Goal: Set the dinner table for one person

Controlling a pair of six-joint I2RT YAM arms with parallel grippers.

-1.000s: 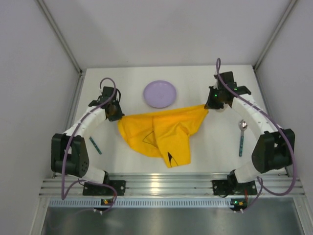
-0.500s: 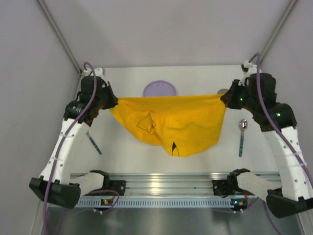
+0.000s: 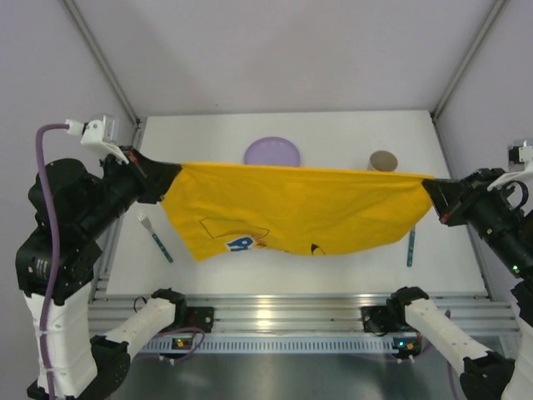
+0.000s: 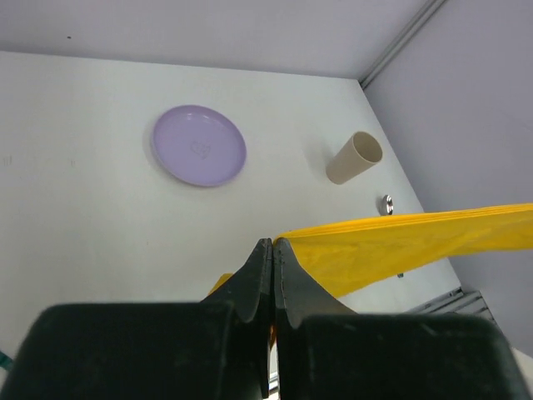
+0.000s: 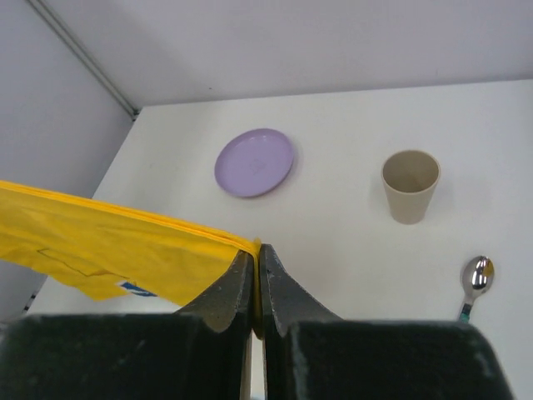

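The yellow cloth (image 3: 291, 208) has risen taut; both jaws clamp its corners above dinner table (image 3: 208, 133).

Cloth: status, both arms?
Left gripper and right gripper shut on cloth corners. Cloth stretched above the table. Plate, cup, fork, spoon on table nearby.

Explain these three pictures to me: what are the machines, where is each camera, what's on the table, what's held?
Two robot arms stand at the near edge of the table. The overhead view looks down from above and behind them; the other two views come from a camera on each wrist. The left gripper and right gripper each pinch a corner of a yellow cloth, stretched between them above the surface. Down below are a purple plate, a beige cup, a fork and a spoon.
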